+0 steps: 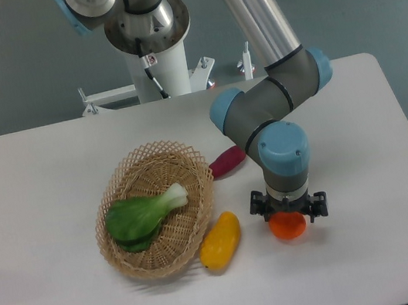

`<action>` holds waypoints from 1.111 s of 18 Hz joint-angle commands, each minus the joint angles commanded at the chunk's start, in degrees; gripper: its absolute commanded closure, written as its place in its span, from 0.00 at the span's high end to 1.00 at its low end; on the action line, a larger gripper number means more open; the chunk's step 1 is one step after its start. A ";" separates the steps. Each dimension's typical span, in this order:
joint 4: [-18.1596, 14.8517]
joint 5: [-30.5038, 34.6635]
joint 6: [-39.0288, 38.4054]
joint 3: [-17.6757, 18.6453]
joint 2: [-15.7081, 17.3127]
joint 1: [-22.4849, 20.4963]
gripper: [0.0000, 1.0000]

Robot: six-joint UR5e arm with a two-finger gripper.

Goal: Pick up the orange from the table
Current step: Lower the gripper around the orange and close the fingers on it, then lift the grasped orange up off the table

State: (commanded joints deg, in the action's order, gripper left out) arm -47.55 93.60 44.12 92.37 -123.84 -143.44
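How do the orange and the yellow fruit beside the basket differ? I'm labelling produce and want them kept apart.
The orange is round and bright orange; the yellow fruit is elongated and yellow-orange. The orange sits directly under the gripper, partly hidden by it; the yellow fruit lies fully in view, its end at the wicker basket rim. Both rest on the white table.
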 joint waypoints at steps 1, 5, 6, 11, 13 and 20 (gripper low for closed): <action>0.09 0.00 0.00 0.00 0.09 0.00 1.00; 0.09 0.09 0.26 0.26 0.35 0.61 0.83; 0.09 0.09 0.35 0.26 0.52 0.70 0.75; 0.09 0.09 0.61 0.35 0.70 0.70 0.69; 0.09 0.09 0.70 0.35 0.70 0.70 0.66; 0.09 0.00 1.05 -1.14 1.05 0.62 0.71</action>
State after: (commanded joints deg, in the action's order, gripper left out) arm -47.46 93.60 45.18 91.23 -122.78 -142.82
